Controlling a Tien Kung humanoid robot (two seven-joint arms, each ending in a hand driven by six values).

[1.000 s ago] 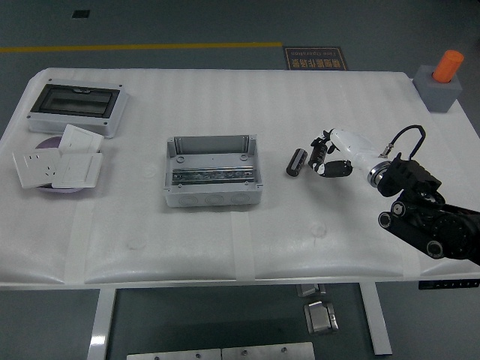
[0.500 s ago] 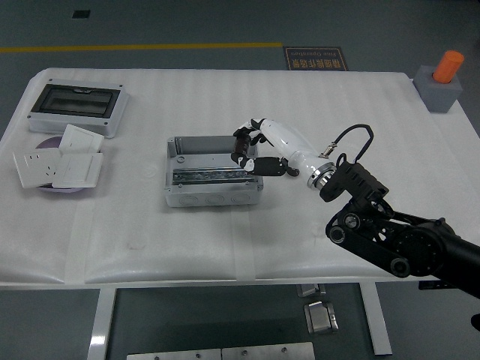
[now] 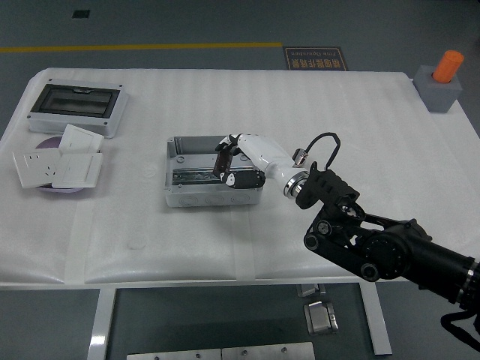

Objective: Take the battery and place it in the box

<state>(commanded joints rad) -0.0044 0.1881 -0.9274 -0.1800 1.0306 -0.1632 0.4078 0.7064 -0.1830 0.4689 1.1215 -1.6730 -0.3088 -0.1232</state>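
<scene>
The grey open box (image 3: 180,147) stands at the middle of the white table (image 3: 337,105), with a metal rail along its floor. My right hand (image 3: 227,163), white-shelled with black fingers, reaches in from the lower right and hangs over the right half of the box. Its fingers are curled around the battery (image 3: 223,162), a small dark cylinder that sits partly hidden between them, just above the box interior. The left arm does not appear in the head view.
A grey enclosure with a dark window (image 3: 75,106) lies at the far left. White wall sockets (image 3: 58,165) are stacked on a purple disc in front of it. A grey block with an orange cylinder (image 3: 443,81) stands at the far right corner.
The right hand took the battery from the table right of the box and carried it left. It now hangs over the box interior.
</scene>
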